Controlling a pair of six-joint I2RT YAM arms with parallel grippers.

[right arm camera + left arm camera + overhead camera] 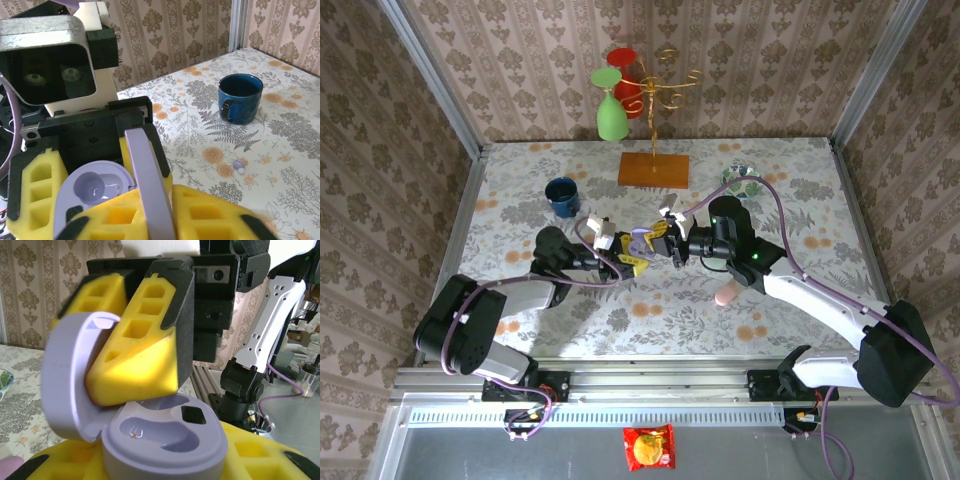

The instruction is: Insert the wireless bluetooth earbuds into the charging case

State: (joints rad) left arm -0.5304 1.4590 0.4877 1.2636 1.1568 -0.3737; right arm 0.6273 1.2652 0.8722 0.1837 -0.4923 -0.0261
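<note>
The lilac charging case (165, 440) stands open, its base sitting between the yellow foam pads of my left gripper (160, 462), which is shut on it. Both earbud hollows look empty, with a small gold contact in one. The lid (150, 180) stands edge-on between the pads of my right gripper (150, 212), which flank it closely on both sides. In the top view both grippers meet over the table's middle, left gripper (630, 257) and right gripper (666, 243). One lilac earbud (239, 164) with a white tip lies on the flowered cloth, near the blue mug.
A blue mug (240, 97) stands on the cloth beyond the earbud, blue mug (562, 195) at back left. A wooden-based wire stand (653, 168) holds green and red glasses at the back. A pink egg-shaped case (724, 293) lies beside the right arm. A small bowl (740, 178) sits back right.
</note>
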